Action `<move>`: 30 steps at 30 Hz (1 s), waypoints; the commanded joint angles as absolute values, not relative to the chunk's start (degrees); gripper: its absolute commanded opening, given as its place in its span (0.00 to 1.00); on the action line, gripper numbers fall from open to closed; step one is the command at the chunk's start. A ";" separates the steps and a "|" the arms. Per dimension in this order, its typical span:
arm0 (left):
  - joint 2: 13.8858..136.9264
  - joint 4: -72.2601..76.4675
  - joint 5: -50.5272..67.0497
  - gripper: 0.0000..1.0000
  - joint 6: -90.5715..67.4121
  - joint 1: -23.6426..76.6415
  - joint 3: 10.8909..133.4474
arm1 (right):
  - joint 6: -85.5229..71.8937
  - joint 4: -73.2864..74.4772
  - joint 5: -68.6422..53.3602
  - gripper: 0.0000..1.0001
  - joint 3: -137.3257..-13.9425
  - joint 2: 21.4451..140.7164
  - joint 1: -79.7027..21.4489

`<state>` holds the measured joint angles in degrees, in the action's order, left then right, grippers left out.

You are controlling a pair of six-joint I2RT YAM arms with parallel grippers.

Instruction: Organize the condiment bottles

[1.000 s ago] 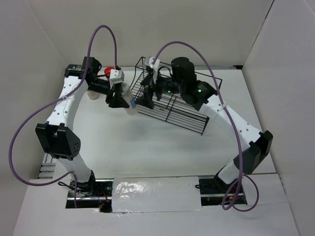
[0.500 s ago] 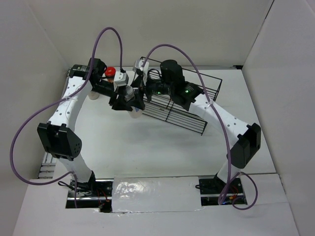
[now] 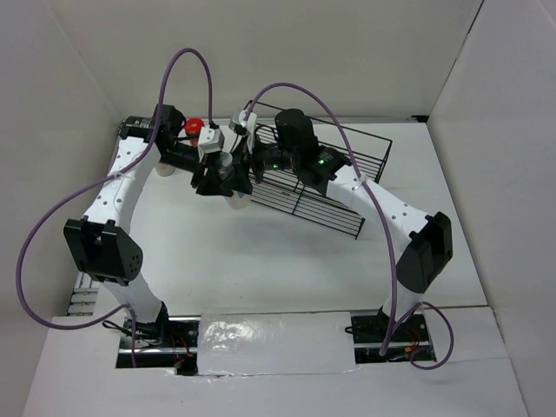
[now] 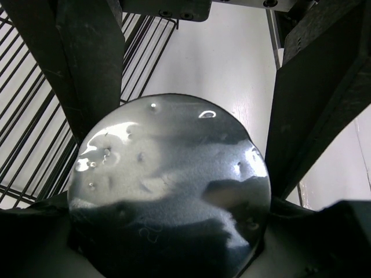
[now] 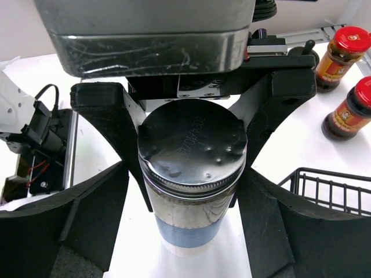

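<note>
A clear condiment bottle with a dark metal cap [image 5: 191, 145] and a blue label is held between the two arms. My left gripper [image 3: 217, 176] is shut on it just under the cap, and its black fingers [image 5: 113, 124] show behind the bottle. In the left wrist view the bottle [image 4: 168, 179] fills the lower middle of the frame. My right gripper [image 5: 186, 176] stands open with one finger on each side of the bottle, a thin gap showing on the left. Two dark jars with red lids [image 5: 343, 52] [image 5: 351, 110] stand at the right of the right wrist view.
A black wire rack [image 3: 326, 187] lies slanted right of the grippers, with its corner [image 5: 333, 188] close by my right gripper. One red lid [image 3: 193, 126] and a whitish bottle [image 3: 162, 168] stand behind my left arm. White walls enclose the table.
My right gripper has swung left from the rack to the bottle and narrowed its jaws around it. The left gripper, still holding the bottle, has shifted slightly to the right.
</note>
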<state>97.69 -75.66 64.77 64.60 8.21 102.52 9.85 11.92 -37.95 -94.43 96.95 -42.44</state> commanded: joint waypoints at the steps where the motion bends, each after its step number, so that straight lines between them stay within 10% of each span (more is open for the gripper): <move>1: 94.05 -76.38 69.96 0.00 68.64 9.14 102.04 | 7.47 3.08 -39.02 0.72 -94.92 96.42 -42.10; 20: 93.52 -74.79 71.46 0.00 68.64 9.14 102.13 | 6.15 1.94 -44.48 0.73 -94.22 95.62 -41.92; 24: 93.25 -74.09 71.11 0.00 67.68 9.05 101.87 | 6.15 2.80 -44.91 0.51 -95.27 96.68 -42.10; 26: 93.16 -72.69 70.93 0.00 66.45 9.05 101.86 | 6.33 4.12 -44.56 0.15 -96.15 97.03 -41.92; 30: 93.08 -68.83 70.92 0.00 59.52 8.35 102.13 | 5.98 3.43 -41.14 0.11 -93.88 94.93 -41.05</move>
